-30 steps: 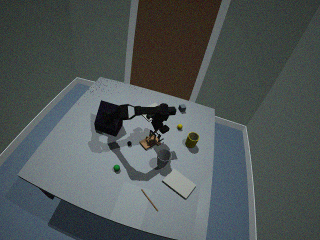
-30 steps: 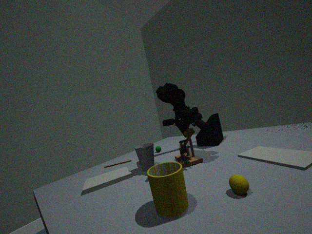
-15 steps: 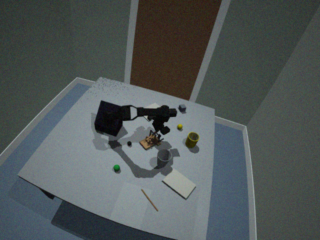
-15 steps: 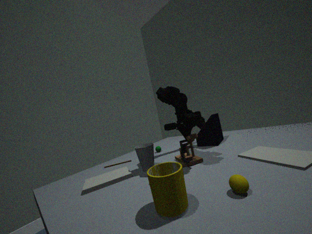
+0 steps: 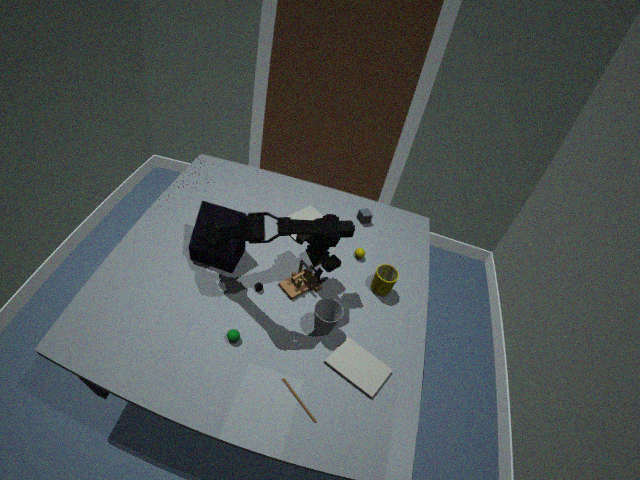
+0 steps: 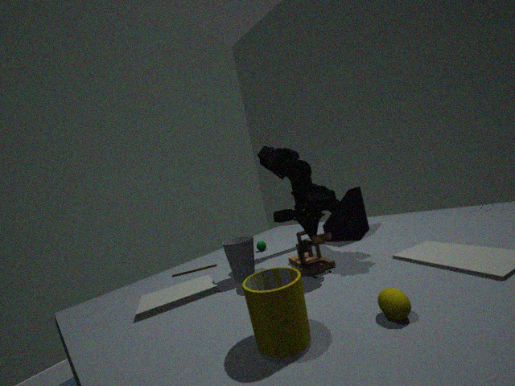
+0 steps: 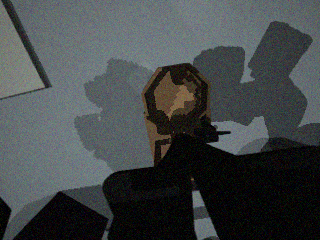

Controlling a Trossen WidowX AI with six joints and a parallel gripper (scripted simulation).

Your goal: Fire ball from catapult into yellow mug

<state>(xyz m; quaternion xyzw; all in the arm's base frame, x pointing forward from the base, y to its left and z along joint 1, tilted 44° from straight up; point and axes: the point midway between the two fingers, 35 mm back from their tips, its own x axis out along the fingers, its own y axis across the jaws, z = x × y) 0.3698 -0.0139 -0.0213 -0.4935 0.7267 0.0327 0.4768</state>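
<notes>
The small wooden catapult [image 5: 290,289] [image 6: 311,263] [image 7: 151,131] stands mid-table. Its throwing arm leans toward the yellow mug's side, with the round cup end [image 6: 323,238] [image 7: 172,97] raised above the base. I see no ball in that cup, though shadow covers part of it. My gripper [image 6: 312,236] [image 7: 180,138] is shut with nothing visible between its fingers, pointing down right at the catapult's arm; contact is unclear. The yellow mug [image 5: 383,285] [image 6: 280,322] stands upright. A yellow ball [image 5: 359,253] [image 6: 394,304] and a green ball [image 5: 233,335] [image 6: 261,245] lie on the table.
A grey cup [image 5: 325,319] [image 6: 241,261] stands close to the catapult. A small black object [image 5: 258,286] lies nearer the arm's base. Pale boards [image 5: 359,367] [image 6: 457,258], a thin stick [image 5: 298,400] [image 6: 194,270] and a grey cube [image 5: 364,217] lie farther out.
</notes>
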